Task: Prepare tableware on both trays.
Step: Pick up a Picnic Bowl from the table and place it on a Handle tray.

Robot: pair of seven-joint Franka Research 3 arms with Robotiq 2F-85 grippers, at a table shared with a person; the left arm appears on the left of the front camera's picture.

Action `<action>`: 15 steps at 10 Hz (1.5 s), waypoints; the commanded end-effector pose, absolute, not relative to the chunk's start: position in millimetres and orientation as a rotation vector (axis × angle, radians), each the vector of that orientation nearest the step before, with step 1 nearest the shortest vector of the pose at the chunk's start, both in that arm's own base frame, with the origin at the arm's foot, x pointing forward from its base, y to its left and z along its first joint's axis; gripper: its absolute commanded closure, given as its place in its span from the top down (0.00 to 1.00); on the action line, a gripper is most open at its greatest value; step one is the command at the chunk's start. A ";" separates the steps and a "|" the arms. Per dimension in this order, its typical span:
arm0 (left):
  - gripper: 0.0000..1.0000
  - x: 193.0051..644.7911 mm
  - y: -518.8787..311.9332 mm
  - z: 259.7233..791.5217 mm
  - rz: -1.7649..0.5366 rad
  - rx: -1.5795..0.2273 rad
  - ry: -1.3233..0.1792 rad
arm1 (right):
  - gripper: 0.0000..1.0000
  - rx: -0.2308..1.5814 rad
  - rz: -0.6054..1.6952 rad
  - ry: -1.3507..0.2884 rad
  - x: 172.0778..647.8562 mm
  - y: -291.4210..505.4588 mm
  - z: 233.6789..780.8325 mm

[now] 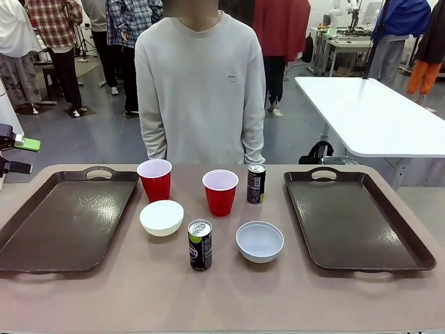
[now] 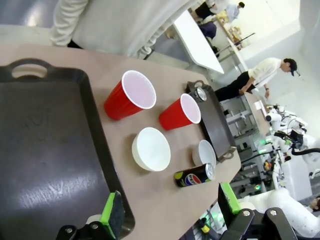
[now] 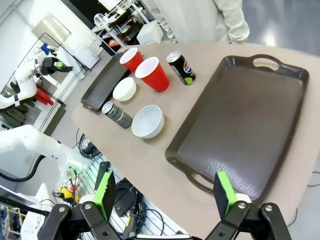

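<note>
Tableware (image 1: 220,193) stands between the left tray (image 1: 62,223) and right tray (image 1: 354,223) — your left gripper (image 2: 170,190) and right gripper (image 3: 162,175) gape wide, both empty.

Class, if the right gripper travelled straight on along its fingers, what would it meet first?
Probably the right gripper meets the bare table beside a corner of the right tray; depth is unclear.
</note>
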State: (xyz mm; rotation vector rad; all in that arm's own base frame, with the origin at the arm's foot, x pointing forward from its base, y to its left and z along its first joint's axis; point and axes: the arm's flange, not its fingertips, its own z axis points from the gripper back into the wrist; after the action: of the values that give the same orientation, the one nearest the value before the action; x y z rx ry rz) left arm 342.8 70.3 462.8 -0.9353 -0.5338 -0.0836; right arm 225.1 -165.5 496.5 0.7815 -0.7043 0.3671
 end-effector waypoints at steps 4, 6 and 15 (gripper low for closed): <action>1.00 344.1 67.4 464.7 -0.076 -0.948 -0.544 | 1.00 0.775 0.376 -0.716 230.1 -167.1 495.3; 1.00 344.1 67.4 464.7 -0.076 -0.948 -0.544 | 1.00 0.775 0.376 -0.716 230.1 -167.1 495.3; 1.00 344.1 67.4 464.7 -0.076 -0.948 -0.544 | 1.00 0.291 0.428 -0.520 298.2 -1.4 611.5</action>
State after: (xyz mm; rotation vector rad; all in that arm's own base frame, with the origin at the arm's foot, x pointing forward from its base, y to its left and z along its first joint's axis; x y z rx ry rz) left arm 342.7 70.1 463.5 -0.9355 -0.5354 -0.0851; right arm 262.2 -26.2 609.5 0.3863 -0.6649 0.4938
